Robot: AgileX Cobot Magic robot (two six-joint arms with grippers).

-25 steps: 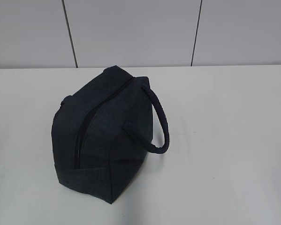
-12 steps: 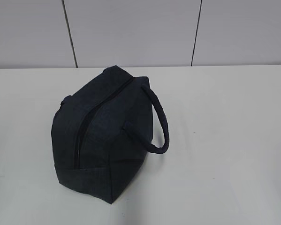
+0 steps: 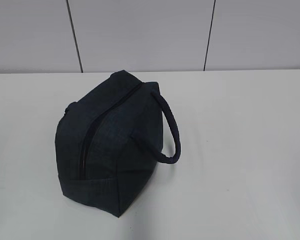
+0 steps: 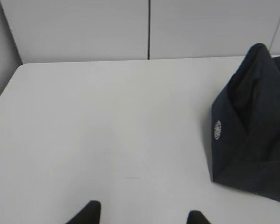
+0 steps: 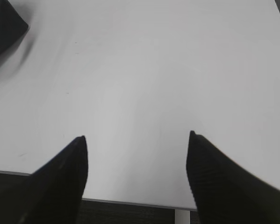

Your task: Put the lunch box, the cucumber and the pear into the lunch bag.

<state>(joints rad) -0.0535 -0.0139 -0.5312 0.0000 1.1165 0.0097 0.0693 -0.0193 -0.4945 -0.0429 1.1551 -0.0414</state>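
Nothing has shifted in the last second: bag (image 3: 109, 145) sits zipped on table (image 3: 240, 150), both grippers (image 4: 142, 217) (image 5: 137, 140) spread and empty, no food visible, so packing looks done.

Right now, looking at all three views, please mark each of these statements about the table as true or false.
1. The lunch bag rests on the white table. True.
2. A cucumber lies on the table beside the bag. False: no cucumber, pear or lunch box shows in any view.
3. The right gripper holds the strap handle. False: its fingers stand apart over bare table with nothing between them.
4. The bag's zipper runs along its top. True.
5. The left gripper is touching the bag. False: its fingers are over bare table, and the bag sits apart, to the right in that view.
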